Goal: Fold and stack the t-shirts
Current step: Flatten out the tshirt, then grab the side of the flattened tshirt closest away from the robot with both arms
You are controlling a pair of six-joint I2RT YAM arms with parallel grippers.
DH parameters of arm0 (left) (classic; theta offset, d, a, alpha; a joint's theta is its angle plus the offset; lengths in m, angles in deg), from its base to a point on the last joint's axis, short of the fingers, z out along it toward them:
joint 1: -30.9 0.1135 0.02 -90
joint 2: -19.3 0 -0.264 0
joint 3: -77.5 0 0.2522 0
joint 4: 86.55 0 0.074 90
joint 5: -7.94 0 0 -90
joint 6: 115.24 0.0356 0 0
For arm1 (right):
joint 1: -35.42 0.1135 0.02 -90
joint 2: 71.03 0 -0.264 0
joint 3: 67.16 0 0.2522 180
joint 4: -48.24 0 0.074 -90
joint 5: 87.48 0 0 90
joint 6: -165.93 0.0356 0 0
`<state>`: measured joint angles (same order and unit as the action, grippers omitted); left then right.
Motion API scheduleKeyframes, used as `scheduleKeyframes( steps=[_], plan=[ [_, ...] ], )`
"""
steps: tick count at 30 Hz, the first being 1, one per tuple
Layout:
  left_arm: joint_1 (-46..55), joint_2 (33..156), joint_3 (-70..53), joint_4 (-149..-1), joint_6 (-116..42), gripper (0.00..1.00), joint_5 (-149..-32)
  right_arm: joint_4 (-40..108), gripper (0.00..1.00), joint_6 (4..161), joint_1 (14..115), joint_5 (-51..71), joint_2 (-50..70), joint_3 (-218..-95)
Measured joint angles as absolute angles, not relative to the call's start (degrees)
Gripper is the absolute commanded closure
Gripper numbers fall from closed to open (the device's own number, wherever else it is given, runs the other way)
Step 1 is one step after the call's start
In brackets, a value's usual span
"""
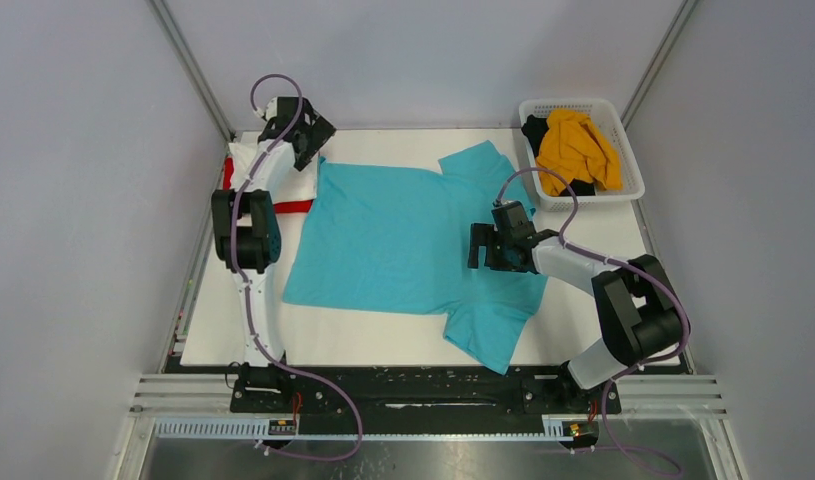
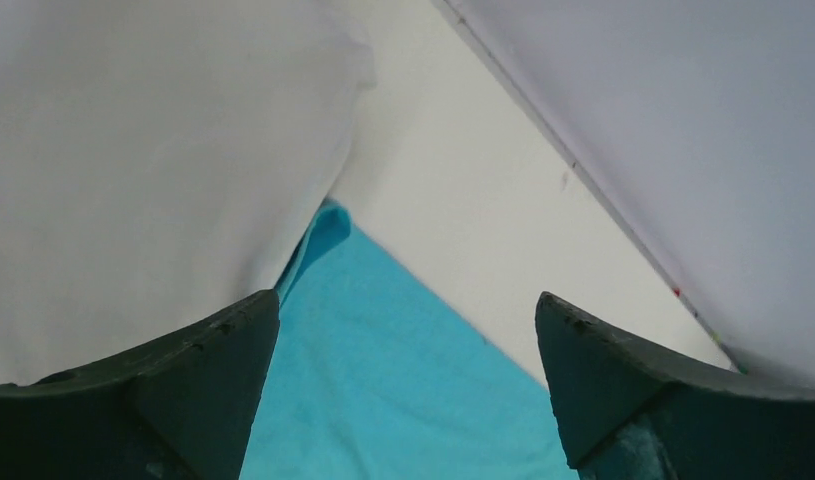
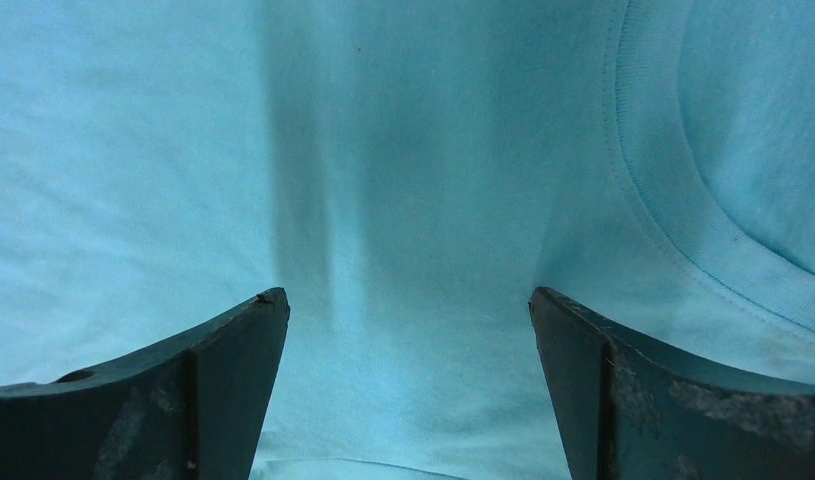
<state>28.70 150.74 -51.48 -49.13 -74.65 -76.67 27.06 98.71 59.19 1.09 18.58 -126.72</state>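
Note:
A teal t-shirt [image 1: 403, 240] lies spread flat on the white table, neck toward the right. My left gripper [image 1: 311, 140] is open above its far left corner, which shows in the left wrist view [image 2: 383, 380] next to a folded white shirt [image 2: 133, 180]. My right gripper [image 1: 475, 245] is open over the shirt's chest near the collar [image 3: 673, 210]; the teal cloth [image 3: 403, 200] fills its view. A folded stack with a white shirt [image 1: 258, 165] on a red one [image 1: 288, 206] lies at the far left.
A white basket [image 1: 623, 150] at the far right holds a yellow shirt [image 1: 578, 148] and a black one [image 1: 535, 130]. Grey walls enclose the table on three sides. Bare table [image 1: 363, 345] runs along the near edge.

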Motion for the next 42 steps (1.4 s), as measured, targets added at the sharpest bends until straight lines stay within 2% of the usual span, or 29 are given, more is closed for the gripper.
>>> scheduleKeyframes(
  steps=[5,13,18,21,25,31,38,42],
  plan=[
    [27.2,139.3,-38.9,-50.5,-70.8,0.01,-78.8,26.3,0.00,98.7,59.1,1.3,16.0,-126.7],
    [19.1,108.8,-6.1,-57.3,-66.8,0.01,-81.6,26.3,0.00,99.1,59.1,2.2,10.6,-124.8],
    [18.9,99.2,13.4,-57.9,-68.2,0.01,-81.5,26.2,0.01,99.6,59.1,3.8,8.5,-122.4],
    [19.0,96.6,19.5,-53.7,-69.4,0.01,-79.2,26.2,0.01,99.8,59.1,4.3,7.5,-122.1],
    [19.9,87.2,27.4,-49.4,-72.6,0.01,-73.1,26.6,0.01,100.0,59.1,5.2,7.0,-121.9],
    [25.7,79.3,33.3,-45.8,-76.2,0.17,-66.2,26.7,0.01,100.1,59.1,5.8,7.0,-121.9],
    [26.1,80.8,34.8,-43.4,-78.5,0.43,-62.2,26.7,0.00,100.0,59.1,6.3,7.0,-121.9],
    [26.2,85.7,34.7,-44.3,-79.1,0.57,-61.2,26.6,0.01,100.0,59.1,6.3,7.0,-121.9]
  ],
)
